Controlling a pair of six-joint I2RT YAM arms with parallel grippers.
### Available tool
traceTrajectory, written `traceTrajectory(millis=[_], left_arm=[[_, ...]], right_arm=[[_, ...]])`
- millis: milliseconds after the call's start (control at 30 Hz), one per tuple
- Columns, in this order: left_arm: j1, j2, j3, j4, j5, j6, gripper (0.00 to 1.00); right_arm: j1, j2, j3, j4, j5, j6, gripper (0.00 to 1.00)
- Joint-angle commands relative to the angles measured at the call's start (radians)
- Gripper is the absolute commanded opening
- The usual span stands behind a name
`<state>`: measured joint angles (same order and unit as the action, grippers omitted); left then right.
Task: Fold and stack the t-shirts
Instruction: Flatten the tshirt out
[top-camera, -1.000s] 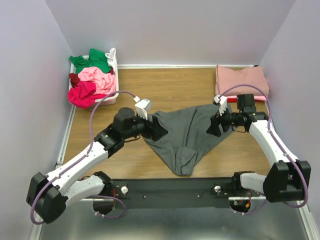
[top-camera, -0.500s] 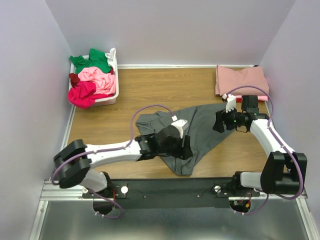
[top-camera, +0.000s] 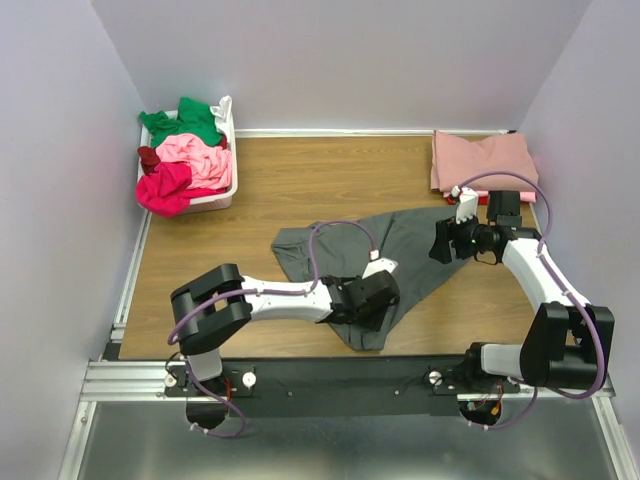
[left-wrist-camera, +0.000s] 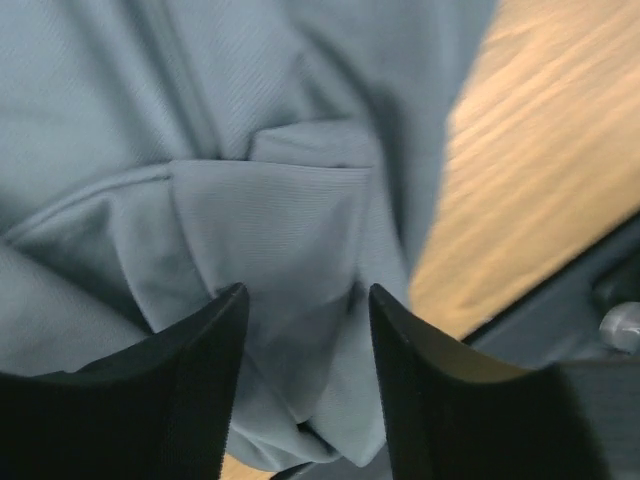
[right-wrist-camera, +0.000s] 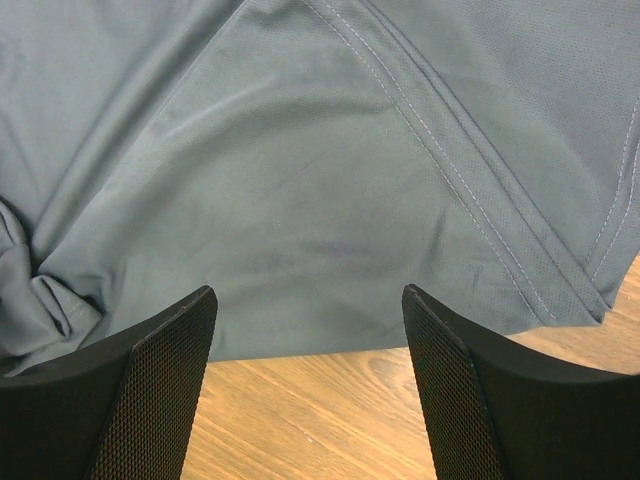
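Observation:
A dark grey t-shirt (top-camera: 410, 255) lies spread and rumpled mid-table, tapering to a bunched end near the front edge. My left gripper (top-camera: 380, 310) is low over that bunched end. In the left wrist view its jaws (left-wrist-camera: 305, 290) stand apart with a fold of the grey cloth (left-wrist-camera: 250, 200) between them, not pinched. My right gripper (top-camera: 438, 245) hovers open at the shirt's right edge. The right wrist view shows the grey hem (right-wrist-camera: 300, 150) crossing between its fingers (right-wrist-camera: 308, 293), with bare wood nearer the gripper.
A white basket (top-camera: 228, 190) at the back left holds green (top-camera: 185, 120), light pink (top-camera: 195, 155), magenta (top-camera: 165, 185) and maroon (top-camera: 148, 157) shirts. A folded dusty rose shirt (top-camera: 483, 160) lies on a red one (top-camera: 500, 197) at the back right. A black rail (top-camera: 330, 375) runs along the front.
My left arm swung from the shirt's left side down to its lower end near the front edge, and its jaws narrowed. The right gripper drew slightly right.

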<state>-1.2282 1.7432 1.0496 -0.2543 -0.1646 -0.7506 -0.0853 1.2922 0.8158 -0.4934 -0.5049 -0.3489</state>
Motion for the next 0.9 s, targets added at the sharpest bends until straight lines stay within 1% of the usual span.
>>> traceTrajectory(millis=[0, 33, 67, 100, 133, 167, 233, 300, 333, 433, 467, 500, 600, 633, 667, 700, 733, 767, 867], left_arm=[[-0.02, 0.03, 0.032, -0.101, -0.127, -0.015, 0.47], [-0.022, 0.032, 0.029, -0.111, -0.137, -0.018, 0.27], [-0.03, 0.029, 0.024, -0.126, -0.147, -0.029, 0.15], [-0.036, 0.026, 0.023, -0.14, -0.159, -0.041, 0.04], [-0.042, 0.003, 0.021, -0.155, -0.173, -0.052, 0.0], [-0.05, -0.014, 0.017, -0.174, -0.208, -0.065, 0.0], [-0.068, -0.086, 0.007, -0.226, -0.234, -0.108, 0.0], [-0.073, -0.151, -0.032, -0.244, -0.233, -0.133, 0.0], [-0.073, -0.224, -0.057, -0.241, -0.222, -0.16, 0.0], [-0.073, -0.384, -0.173, -0.209, -0.155, -0.214, 0.0], [-0.074, -0.428, -0.241, -0.183, -0.115, -0.264, 0.0], [-0.076, -0.524, -0.276, -0.168, -0.096, -0.291, 0.0], [-0.076, -0.681, -0.413, -0.105, -0.026, -0.41, 0.0], [-0.074, -0.783, -0.445, -0.093, -0.01, -0.444, 0.0], [-0.076, -0.835, -0.5, -0.083, 0.023, -0.498, 0.0], [-0.076, -0.882, -0.528, -0.063, 0.04, -0.524, 0.0], [-0.077, -0.972, -0.554, -0.051, 0.06, -0.541, 0.0], [-0.079, -1.016, -0.597, -0.045, 0.1, -0.556, 0.0], [-0.08, -1.158, -0.64, -0.048, 0.16, -0.595, 0.0]], right_arm=[[-0.008, -0.005, -0.012, 0.018, 0.012, 0.007, 0.81], [-0.008, -0.005, -0.012, 0.016, 0.011, 0.005, 0.81], [-0.01, -0.005, -0.01, 0.016, 0.009, 0.005, 0.81], [-0.01, -0.007, -0.012, 0.016, 0.012, 0.005, 0.81], [-0.013, -0.008, -0.012, 0.016, 0.011, 0.005, 0.81], [-0.013, -0.011, -0.012, 0.016, 0.011, 0.007, 0.81], [-0.014, -0.011, -0.013, 0.019, 0.017, 0.005, 0.81], [-0.016, -0.01, -0.012, 0.018, 0.026, 0.002, 0.81], [-0.019, -0.008, -0.012, 0.019, 0.034, 0.002, 0.81], [-0.028, -0.002, -0.014, 0.026, 0.057, 0.002, 0.81], [-0.033, -0.002, -0.014, 0.029, 0.066, -0.002, 0.81], [-0.034, 0.002, -0.012, 0.027, 0.072, -0.004, 0.81], [-0.044, 0.013, -0.012, 0.032, 0.098, -0.019, 0.81], [-0.045, 0.027, -0.006, 0.033, 0.104, -0.025, 0.81], [-0.047, 0.036, 0.0, 0.032, 0.115, -0.041, 0.81], [-0.048, 0.044, 0.006, 0.032, 0.129, -0.051, 0.81], [-0.05, 0.074, 0.02, 0.032, 0.134, -0.061, 0.81], [-0.051, 0.088, 0.031, 0.03, 0.137, -0.079, 0.81], [-0.053, 0.163, 0.078, 0.029, 0.128, -0.114, 0.81]])
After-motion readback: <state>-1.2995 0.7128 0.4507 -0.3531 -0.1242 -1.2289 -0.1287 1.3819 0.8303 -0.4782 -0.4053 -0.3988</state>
